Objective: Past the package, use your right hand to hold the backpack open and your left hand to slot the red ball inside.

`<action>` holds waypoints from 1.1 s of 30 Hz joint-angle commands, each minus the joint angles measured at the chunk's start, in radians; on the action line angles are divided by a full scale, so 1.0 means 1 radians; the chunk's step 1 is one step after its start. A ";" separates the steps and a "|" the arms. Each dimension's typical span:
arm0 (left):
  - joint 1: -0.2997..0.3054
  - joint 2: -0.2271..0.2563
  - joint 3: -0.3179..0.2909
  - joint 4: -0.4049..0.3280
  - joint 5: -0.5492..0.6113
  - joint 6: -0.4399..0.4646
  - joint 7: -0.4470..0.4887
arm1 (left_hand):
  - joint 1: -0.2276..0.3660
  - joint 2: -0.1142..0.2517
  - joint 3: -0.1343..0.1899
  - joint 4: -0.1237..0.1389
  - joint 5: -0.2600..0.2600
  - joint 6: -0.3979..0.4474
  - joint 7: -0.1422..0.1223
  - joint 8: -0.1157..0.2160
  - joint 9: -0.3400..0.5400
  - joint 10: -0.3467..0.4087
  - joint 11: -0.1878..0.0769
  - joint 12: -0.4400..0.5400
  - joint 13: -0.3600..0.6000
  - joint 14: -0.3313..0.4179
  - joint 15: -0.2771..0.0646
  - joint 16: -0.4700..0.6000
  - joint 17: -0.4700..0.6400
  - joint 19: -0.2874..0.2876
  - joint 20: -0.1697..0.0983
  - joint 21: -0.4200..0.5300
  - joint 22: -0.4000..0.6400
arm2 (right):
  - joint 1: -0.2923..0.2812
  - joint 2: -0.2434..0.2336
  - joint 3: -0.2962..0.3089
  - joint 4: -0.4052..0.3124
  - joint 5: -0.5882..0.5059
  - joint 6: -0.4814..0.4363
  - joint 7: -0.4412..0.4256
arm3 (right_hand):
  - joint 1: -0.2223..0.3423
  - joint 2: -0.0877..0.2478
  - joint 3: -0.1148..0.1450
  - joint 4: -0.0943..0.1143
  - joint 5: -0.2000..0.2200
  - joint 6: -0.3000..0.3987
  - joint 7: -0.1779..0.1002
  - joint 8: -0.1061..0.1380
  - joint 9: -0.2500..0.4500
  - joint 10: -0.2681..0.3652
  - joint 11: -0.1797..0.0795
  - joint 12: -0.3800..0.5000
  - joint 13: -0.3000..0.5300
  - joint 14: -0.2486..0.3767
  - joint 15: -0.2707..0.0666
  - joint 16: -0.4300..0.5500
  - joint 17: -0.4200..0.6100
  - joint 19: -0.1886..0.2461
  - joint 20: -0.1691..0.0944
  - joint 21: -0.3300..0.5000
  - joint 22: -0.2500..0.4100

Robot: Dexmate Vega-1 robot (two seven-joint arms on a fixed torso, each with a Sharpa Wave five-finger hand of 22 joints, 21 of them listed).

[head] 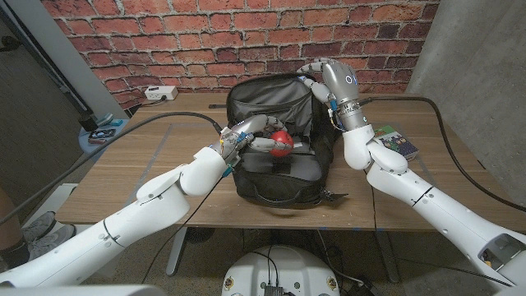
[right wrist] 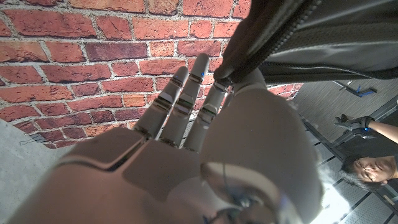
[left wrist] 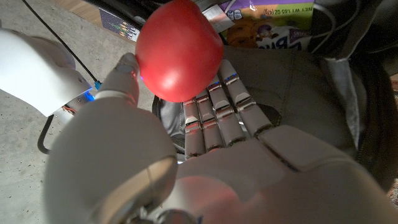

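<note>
The right hand [head: 329, 82] is raised at about one o'clock from the table's middle, its fingers pinching the upper edge of the black backpack [head: 283, 177] and lifting that flap so the mouth gapes toward the robot; in the right wrist view the dark fabric edge [right wrist: 261, 56] runs between thumb and fingers, which is why the flap stands up instead of sagging shut. The left hand [head: 251, 138] comes in from seven o'clock and holds the red ball [head: 282, 145] between thumb and fingertips, poised right over the opening, at the centre of the bag (the left wrist view shows the ball [left wrist: 179, 50] above the bag's grey interior, with a printed package lying inside). The ball is not yet released; in my judgement the step in hand is lowering it into the cavity while the flap is kept high. A green packet [head: 399, 145] lies on the wooden table [head: 164, 164] at three o'clock, well apart from the bag.
</note>
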 commanded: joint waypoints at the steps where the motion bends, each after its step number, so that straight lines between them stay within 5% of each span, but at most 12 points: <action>1: -0.031 0.000 0.020 0.030 0.004 -0.011 -0.015 | 0.100 0.105 0.006 0.004 0.008 0.052 -0.057 0.049 0.085 0.110 -0.105 -0.001 0.169 0.041 -0.048 -0.004 0.006 -0.005 0.001 0.007 0.002 | -0.016 0.001 0.003 -0.016 -0.002 -0.018 0.004 | 0.008 0.015 -0.008 -0.003 0.003 0.007 -0.004 0.006 0.003 0.008 -0.009 -0.002 0.004 0.005 -0.119 -0.002 0.001 0.000 -0.134 0.003 0.002; 10: -0.020 0.012 0.002 0.046 -0.015 -0.032 -0.013 | 0.095 0.103 0.003 0.006 0.008 0.022 -0.051 0.036 0.082 0.071 -0.093 -0.027 0.159 0.020 -0.040 -0.016 0.009 -0.022 0.004 0.004 0.001 | -0.018 0.007 -0.002 -0.032 -0.012 -0.034 0.018 | 0.009 0.015 -0.008 -0.003 0.002 0.007 -0.005 0.005 0.004 0.008 -0.010 -0.003 0.005 0.005 -0.119 -0.002 0.001 -0.001 -0.134 0.003 0.002; 25: -0.034 0.030 0.000 0.053 -0.049 -0.039 -0.057 | 0.036 0.076 -0.009 0.022 -0.004 -0.111 -0.063 -0.039 0.051 -0.057 -0.055 -0.141 0.099 -0.101 0.014 -0.096 -0.028 -0.075 0.023 -0.007 0.001 | -0.032 0.014 -0.005 -0.037 -0.017 -0.047 0.007 | 0.009 0.016 -0.009 -0.003 0.002 0.008 -0.004 0.005 0.004 0.009 -0.009 -0.004 0.006 0.005 -0.119 -0.002 0.001 0.000 -0.134 0.003 0.002; 33: -0.049 0.044 0.001 0.050 -0.093 -0.023 -0.111 | -0.026 0.052 -0.036 0.034 -0.032 -0.229 -0.044 -0.112 0.022 -0.172 -0.011 -0.245 0.045 -0.219 0.091 -0.147 -0.066 -0.120 0.038 -0.019 0.003 | -0.044 0.012 -0.001 -0.044 -0.014 -0.053 0.005 | 0.009 0.015 -0.009 -0.003 0.002 0.007 -0.002 0.004 0.004 0.012 -0.009 -0.004 0.006 0.006 -0.119 -0.002 0.001 0.000 -0.134 0.003 0.002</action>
